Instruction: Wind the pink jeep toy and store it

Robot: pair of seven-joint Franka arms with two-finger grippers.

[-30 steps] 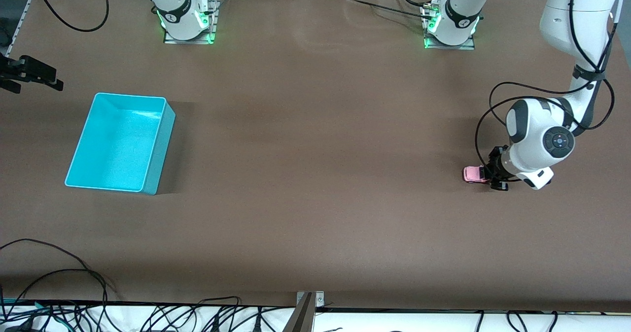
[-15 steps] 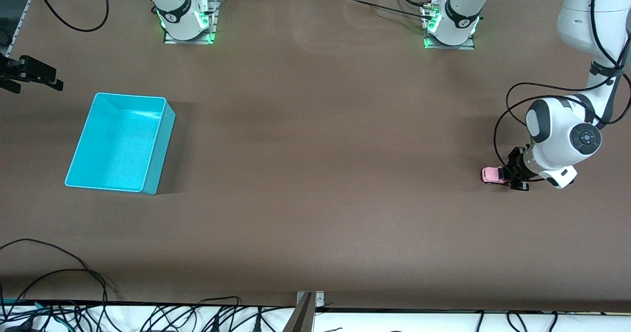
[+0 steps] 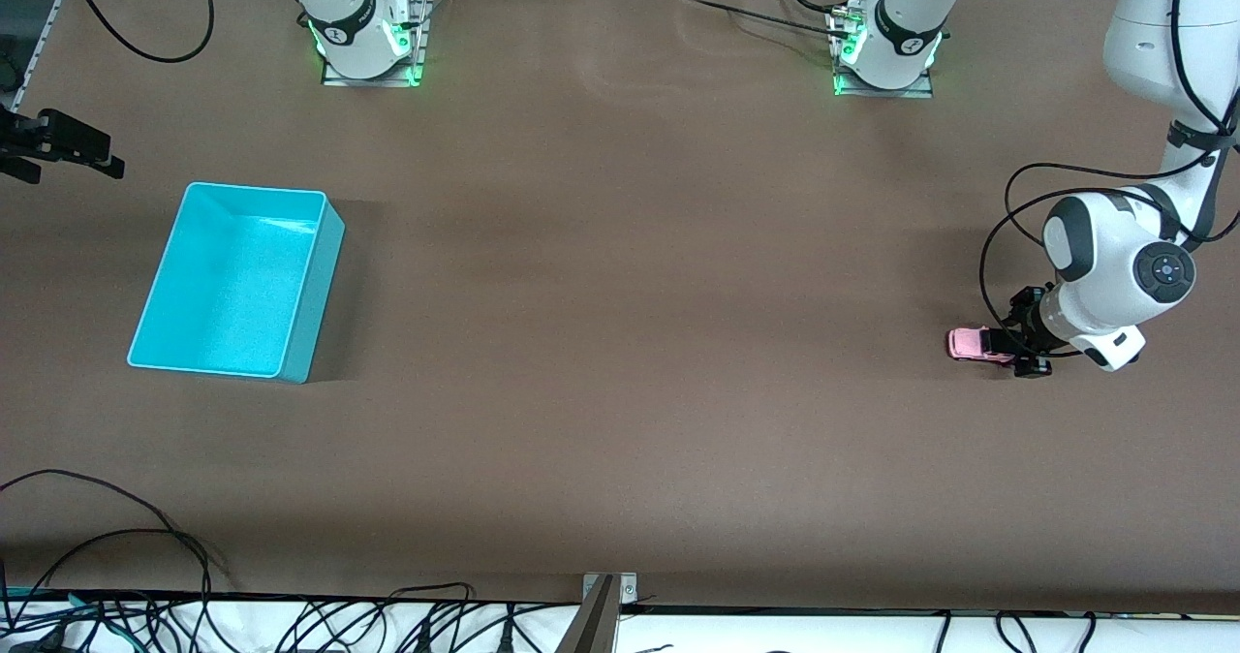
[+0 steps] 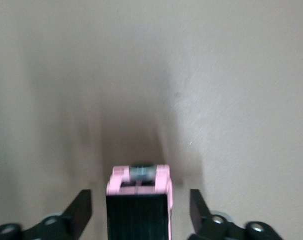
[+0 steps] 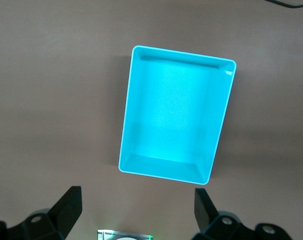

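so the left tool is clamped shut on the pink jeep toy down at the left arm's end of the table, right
Not quite. The left tool is open: the left wrist view shows its fingers standing apart from the pink jeep toy with gaps on both sides. The jeep does sit on the table at the left arm's end.

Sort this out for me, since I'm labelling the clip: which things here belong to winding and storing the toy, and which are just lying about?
Part of the job:
- pink jeep toy, on the table between the left gripper's open fingers
- cyan bin, empty, under the waiting right gripper

Lying about:
- cables along the table's near edge
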